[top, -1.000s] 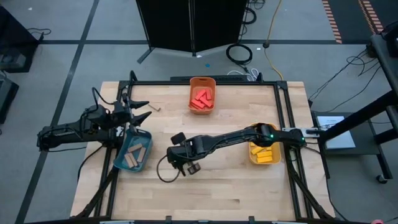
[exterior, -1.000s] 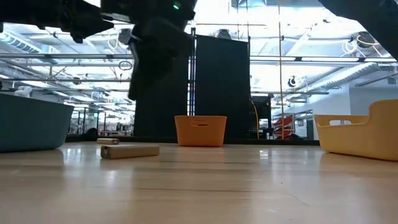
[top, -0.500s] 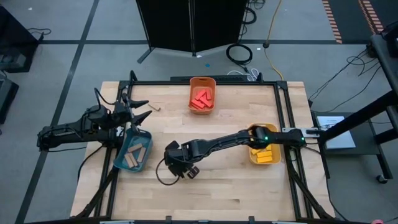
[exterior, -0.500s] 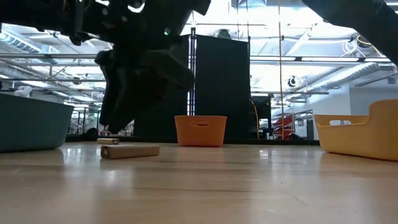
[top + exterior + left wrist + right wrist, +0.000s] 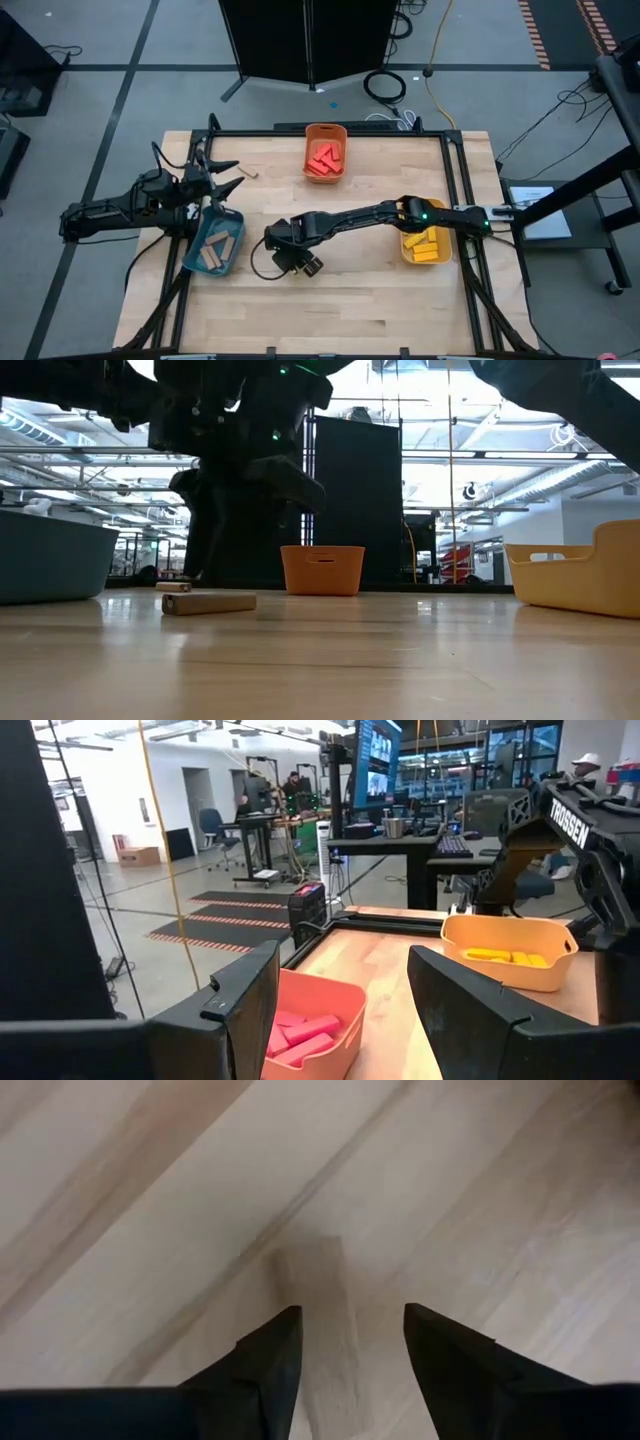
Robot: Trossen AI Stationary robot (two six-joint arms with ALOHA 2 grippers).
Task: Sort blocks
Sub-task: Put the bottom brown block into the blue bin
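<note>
A tan wooden block (image 5: 325, 1320) lies flat on the table between the fingers of my right gripper (image 5: 350, 1365). The gripper is open, points steeply down just above the block and does not touch it. In the high view this gripper (image 5: 272, 240) is at mid-table, right of the teal bin (image 5: 214, 242), and hides the block. The low view shows the block (image 5: 210, 603) under the gripper (image 5: 205, 565), with a second small tan block (image 5: 173, 587) behind it. My left gripper (image 5: 225, 177) waits open and level at the teal bin's far end.
The orange bin (image 5: 325, 152) with red blocks stands at the far middle. At the right is the yellow bin (image 5: 425, 245) with yellow blocks, and the teal bin holds tan blocks. A small tan block (image 5: 250, 175) lies near the left gripper. Bare wood stretches along the near edge.
My right gripper has sunk toward the table and shifted a little toward the left edge, rolling at the wrist, until it stands low over the tan block. The block has not moved.
</note>
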